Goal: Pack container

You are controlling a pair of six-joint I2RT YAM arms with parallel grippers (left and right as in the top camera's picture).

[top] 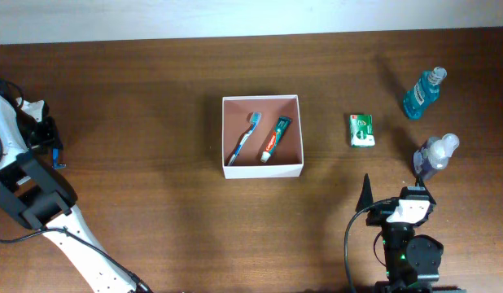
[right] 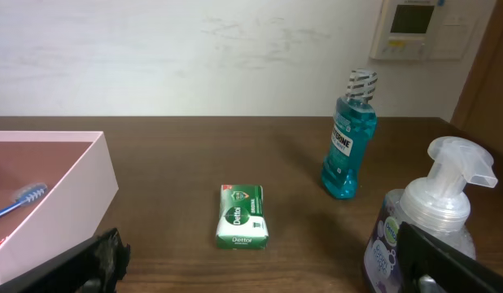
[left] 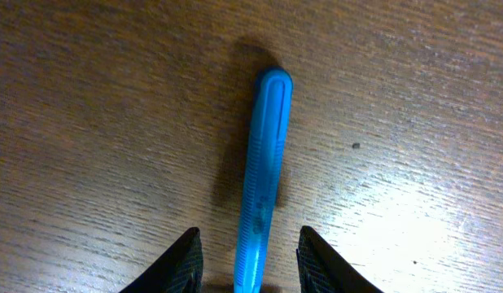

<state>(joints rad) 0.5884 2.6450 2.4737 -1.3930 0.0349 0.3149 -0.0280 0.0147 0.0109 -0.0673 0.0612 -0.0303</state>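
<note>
Now L gripper (left: 250, 244) part-open, astride blue stick (left: 264, 163) lying on table (left: 89, 122), w/ gaps both sides. R gripper (right: 260, 264) wide open, empty. Container (top: 262, 170) mid-table, w/ toothbrush (top: 245, 138), toothpaste (top: 276, 138) inside.

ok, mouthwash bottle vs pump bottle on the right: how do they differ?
The mouthwash bottle is slim, holds teal liquid and has a clear cap; the pump bottle is rounder, purplish, with a pale pump head. The mouthwash bottle stands farther back on the table than the pump bottle. Both are upright and outside the container.
</note>
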